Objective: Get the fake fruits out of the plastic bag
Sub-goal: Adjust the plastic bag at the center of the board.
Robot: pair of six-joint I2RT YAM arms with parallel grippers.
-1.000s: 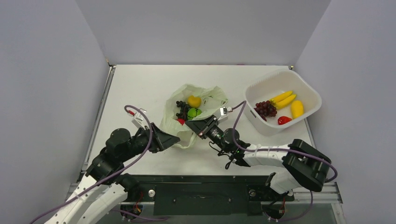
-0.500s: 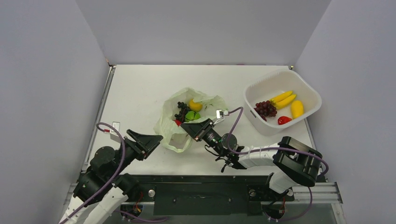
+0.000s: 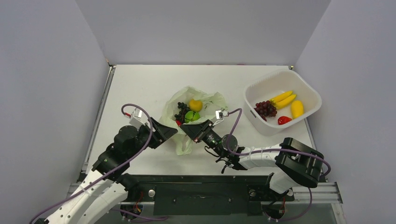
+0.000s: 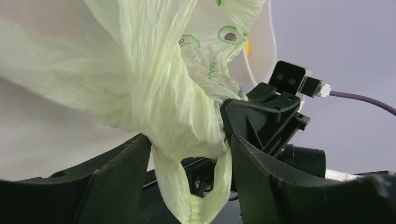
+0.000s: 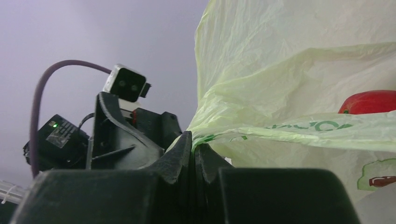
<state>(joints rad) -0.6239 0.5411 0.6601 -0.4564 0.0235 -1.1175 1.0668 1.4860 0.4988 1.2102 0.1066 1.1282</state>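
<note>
The pale green plastic bag [image 3: 205,103] lies open mid-table. Inside it show a round green fruit [image 3: 190,115], a yellow one [image 3: 195,105], a small red one [image 3: 178,123] and a dark grape bunch [image 3: 180,111]. My right gripper [image 3: 185,127] is shut on the bag's near edge [image 5: 219,135], and the red fruit [image 5: 369,102] shows over that edge, in the bag's open mouth. My left gripper [image 3: 171,132] stands open at the bag's near left corner. The bag's loop handle [image 4: 187,186] hangs between its fingers [image 4: 126,163].
A white basket [image 3: 273,129] at the right holds bananas [image 3: 283,99], a grape bunch [image 3: 265,108], a yellow fruit [image 3: 297,108] and a red one [image 3: 284,120]. Grey walls close in the table on three sides. The two grippers nearly meet tip to tip.
The left arm drew back to the left, then came forward again to the bag's handle. The right gripper kept its hold and dragged the bag slightly left.
</note>
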